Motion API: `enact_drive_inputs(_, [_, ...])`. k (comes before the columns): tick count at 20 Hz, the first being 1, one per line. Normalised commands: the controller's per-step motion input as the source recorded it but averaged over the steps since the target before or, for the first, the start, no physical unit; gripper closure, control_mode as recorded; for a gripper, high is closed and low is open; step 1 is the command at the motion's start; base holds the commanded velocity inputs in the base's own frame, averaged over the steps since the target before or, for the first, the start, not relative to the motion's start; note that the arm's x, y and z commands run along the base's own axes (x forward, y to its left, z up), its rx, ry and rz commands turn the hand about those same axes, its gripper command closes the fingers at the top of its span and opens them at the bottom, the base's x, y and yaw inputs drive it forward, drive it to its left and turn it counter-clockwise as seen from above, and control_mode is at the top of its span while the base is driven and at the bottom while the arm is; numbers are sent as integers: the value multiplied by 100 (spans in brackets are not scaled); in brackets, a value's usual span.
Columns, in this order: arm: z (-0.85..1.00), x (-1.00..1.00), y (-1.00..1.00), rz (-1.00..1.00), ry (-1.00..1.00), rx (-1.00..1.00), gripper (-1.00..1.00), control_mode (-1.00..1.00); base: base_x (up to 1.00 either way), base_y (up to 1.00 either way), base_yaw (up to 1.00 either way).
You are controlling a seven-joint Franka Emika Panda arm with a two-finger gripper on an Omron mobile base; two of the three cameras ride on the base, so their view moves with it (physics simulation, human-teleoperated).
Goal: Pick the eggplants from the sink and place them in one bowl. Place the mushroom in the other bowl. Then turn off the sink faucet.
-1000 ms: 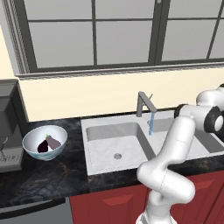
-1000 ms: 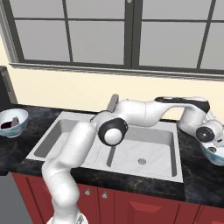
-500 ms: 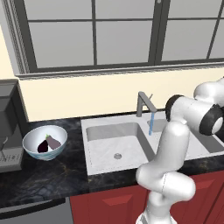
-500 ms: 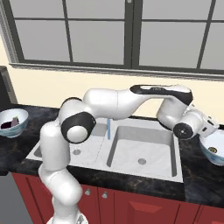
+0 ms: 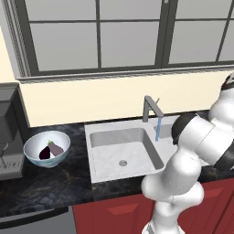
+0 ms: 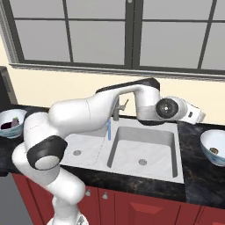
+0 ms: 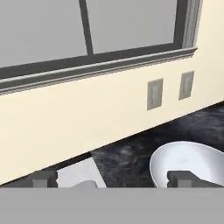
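Both eggplants lie in the white bowl on the counter left of the sink; the same bowl also sits at the far left of the right base view. A small brownish mushroom rests in the other bowl, right of the sink. The faucet stands behind the basins, a blue stream running from its spout. My gripper hovers over the sink's back right corner, pointing toward the right bowl. My gripper is open, nothing between its fingertips.
A dark appliance stands at the counter's left end. Two wall outlets sit under the window sill behind the right bowl. My own arm arches over the faucet and the left basin.
My hand has drawn back left and upward from above the right bowl, and the arm has folded over the sink. The jaws stay open.
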Motion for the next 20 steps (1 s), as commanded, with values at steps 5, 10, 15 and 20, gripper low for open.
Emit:
enact_drive_inputs(5, [55, -54, 60, 12, 38, 0, -100, -100, 0, 0, 0])
enact_drive_inputs(10, [5, -31, 64, 10, 19, 4, -100, -100, 0, 0, 0])
enact_drive_inputs(15, [-20, -30, 31, 26, -6, 18, -100, -100, 0, 0, 0])
enact_drive_inputs(20, [-11, -9, 45, 21, 0, 16, -100, -100, 0, 0, 0])
